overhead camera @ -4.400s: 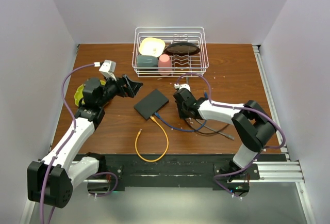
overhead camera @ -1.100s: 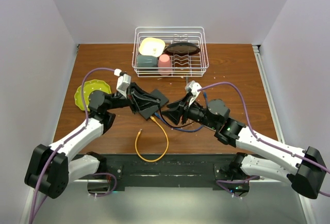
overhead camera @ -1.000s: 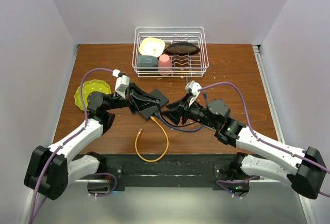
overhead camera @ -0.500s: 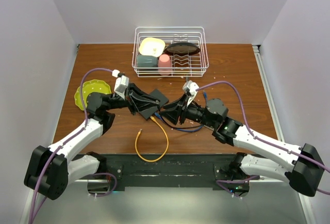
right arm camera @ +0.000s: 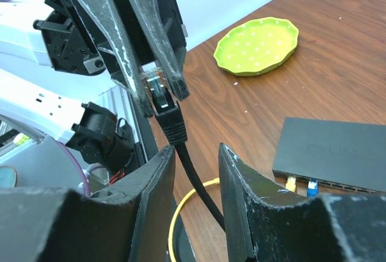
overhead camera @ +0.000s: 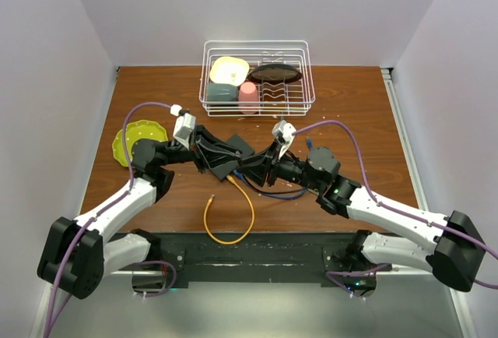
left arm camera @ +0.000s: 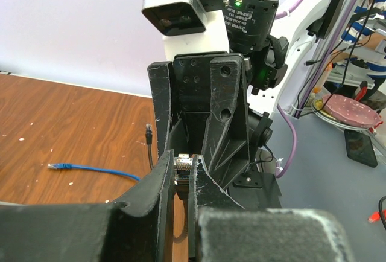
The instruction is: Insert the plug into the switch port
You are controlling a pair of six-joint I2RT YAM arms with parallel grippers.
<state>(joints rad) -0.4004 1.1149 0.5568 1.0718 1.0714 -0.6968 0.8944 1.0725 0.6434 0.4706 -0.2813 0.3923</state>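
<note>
My left gripper (left arm camera: 181, 157) is shut on the plug (left arm camera: 183, 166), a clear-tipped connector on a black cable, and holds it up off the table. In the right wrist view the plug (right arm camera: 158, 90) sticks out between the left fingers (right arm camera: 123, 44). My right gripper (right arm camera: 196, 153) stands open just below it, with the black cable (right arm camera: 196, 180) running between its jaws. The dark grey switch (right arm camera: 341, 150) lies flat on the table to the right. A yellow plug (right arm camera: 291, 182) and a blue plug (right arm camera: 312, 186) sit in its port edge. From above, both grippers (overhead camera: 243, 167) meet over the switch (overhead camera: 241, 146).
A white wire rack (overhead camera: 257, 104) with cups and bowls stands at the back. A green plate (overhead camera: 138, 142) lies left, under the left arm. A yellow cable loop (overhead camera: 229, 215) lies near the front edge. Blue and black cables (overhead camera: 280, 193) trail under the right arm.
My right gripper has moved left up to the left gripper, and its jaws have opened around the black cable. The left gripper has moved and shut on the plug.
</note>
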